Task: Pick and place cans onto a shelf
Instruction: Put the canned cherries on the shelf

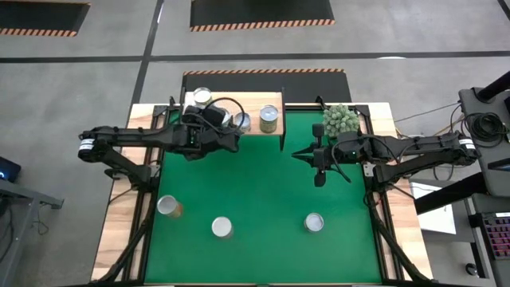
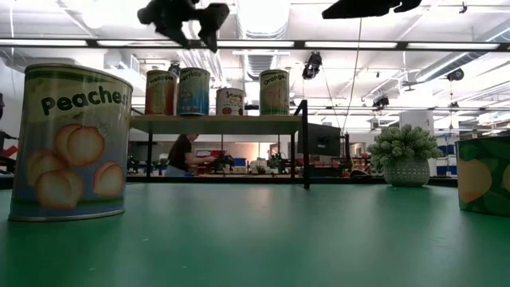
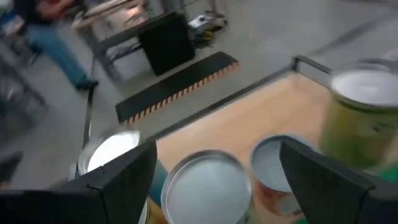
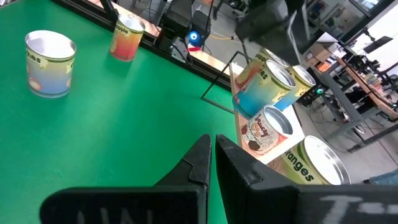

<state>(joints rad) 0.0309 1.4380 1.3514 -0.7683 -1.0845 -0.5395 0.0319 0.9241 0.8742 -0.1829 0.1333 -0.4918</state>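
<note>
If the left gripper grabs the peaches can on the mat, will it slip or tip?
The peaches can looks rigid, so it should hold shape. Its paper label probably grips better than bare metal. Standing upright and squat, it seems unlikely to tip; on its side it would roll.

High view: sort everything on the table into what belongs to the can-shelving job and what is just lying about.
Belongs to the job:
- shelf, five cans on it, among them the green-label can
- three cans on the mat
- left gripper, open above the shelf
- right gripper, shut, waiting over the mat

Just lying about:
- ball plant
</note>
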